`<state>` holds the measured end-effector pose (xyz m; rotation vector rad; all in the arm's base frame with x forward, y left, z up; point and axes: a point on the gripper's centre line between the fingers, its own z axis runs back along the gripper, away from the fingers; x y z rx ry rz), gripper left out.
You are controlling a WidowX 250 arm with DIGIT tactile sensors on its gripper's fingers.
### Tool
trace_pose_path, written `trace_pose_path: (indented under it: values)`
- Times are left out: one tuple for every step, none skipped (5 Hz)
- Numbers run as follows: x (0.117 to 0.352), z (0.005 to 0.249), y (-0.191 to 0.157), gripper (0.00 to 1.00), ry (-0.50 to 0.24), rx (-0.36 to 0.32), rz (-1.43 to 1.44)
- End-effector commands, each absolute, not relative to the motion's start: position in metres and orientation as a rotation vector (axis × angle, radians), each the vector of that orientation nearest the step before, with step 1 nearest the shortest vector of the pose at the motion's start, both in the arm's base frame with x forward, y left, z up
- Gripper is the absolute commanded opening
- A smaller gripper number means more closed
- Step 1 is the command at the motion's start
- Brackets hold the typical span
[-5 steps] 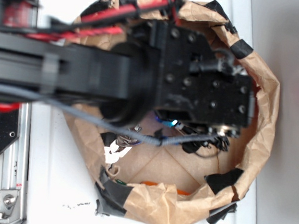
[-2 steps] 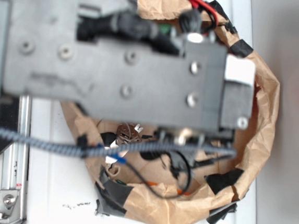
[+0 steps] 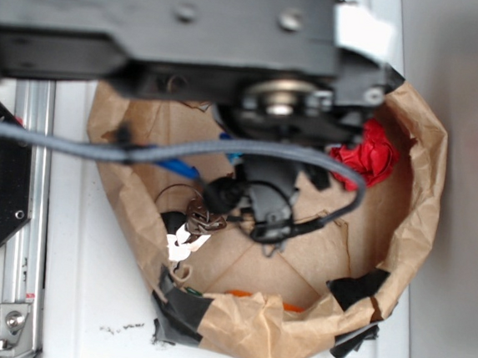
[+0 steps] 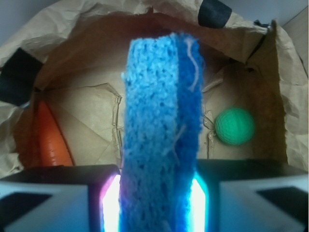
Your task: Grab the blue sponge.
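In the wrist view the blue sponge [image 4: 161,125] stands on end between my two fingers, rough and porous, and fills the middle of the frame. My gripper [image 4: 157,193] is shut on its lower part, a lit pad pressing each side. The sponge hangs above the floor of the brown paper bag [image 4: 87,29]. In the exterior view the blurred arm [image 3: 194,24] spans the top and covers the jaws, so I cannot make out the sponge there.
A green ball [image 4: 234,126] lies on the bag floor at the right and an orange cone-like object [image 4: 50,140] at the left. The exterior view shows a red paper wad [image 3: 368,157], a key bunch [image 3: 202,218] and the bag's taped rim [image 3: 422,187].
The arm has risen toward the camera and shifted to the top of the exterior view. The red wad has come into sight.
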<state>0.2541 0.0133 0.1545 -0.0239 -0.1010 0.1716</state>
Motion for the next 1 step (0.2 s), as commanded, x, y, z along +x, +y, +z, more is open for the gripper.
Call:
trace_pose_path:
  values:
    - [0.2508,0.1654,0.0218,0.0,-0.147,-0.022,0.175]
